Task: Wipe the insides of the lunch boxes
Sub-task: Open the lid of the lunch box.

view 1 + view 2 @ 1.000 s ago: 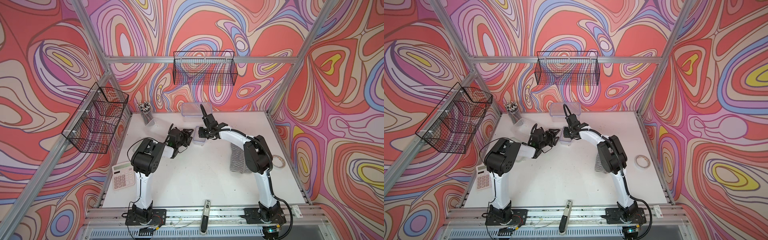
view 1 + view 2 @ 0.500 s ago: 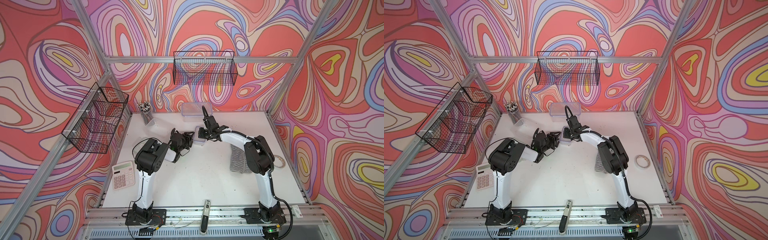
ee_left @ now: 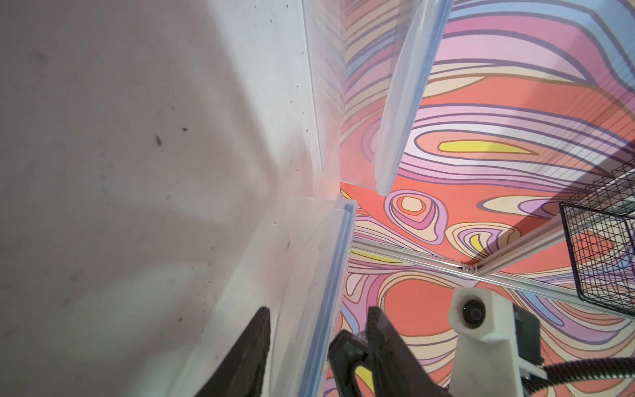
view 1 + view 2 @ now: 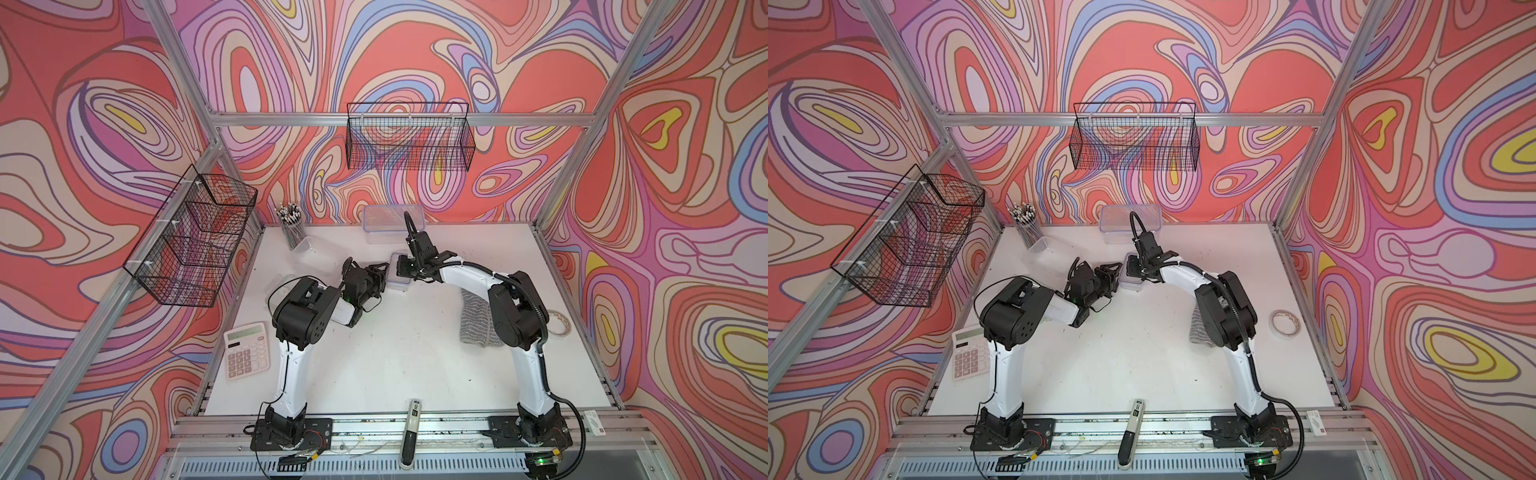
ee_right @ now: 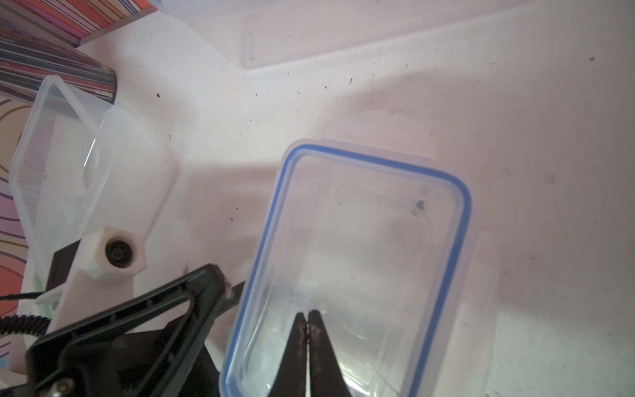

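Note:
The small lunch box [image 4: 400, 279] stands mid-table, its blue-rimmed lid [image 5: 360, 247] on it. My right gripper [image 5: 307, 313] is shut, its tips resting on top of that lid. My left gripper [image 3: 319, 311] is open, with one finger on each side of the lid's blue edge [image 3: 338, 247] and gaps showing; in both top views it [image 4: 384, 276] [image 4: 1116, 274] meets the box's left side. The large lunch box [image 4: 392, 222] stands lidded at the back wall. A clear open medium tub [image 4: 316, 251] [image 5: 68, 165] lies near the pen cup.
A grey striped cloth [image 4: 478, 318] lies partly under the right arm. A mesh pen cup [image 4: 291, 224] is at the back left, a calculator [image 4: 246, 351] at the front left, and a tape roll [image 4: 559, 322] at the right edge. Wire baskets [image 4: 409, 139] hang on the walls.
My left gripper has slid right up to the small box, and its jaws have narrowed around the lid's edge. The right gripper stays shut on the lid.

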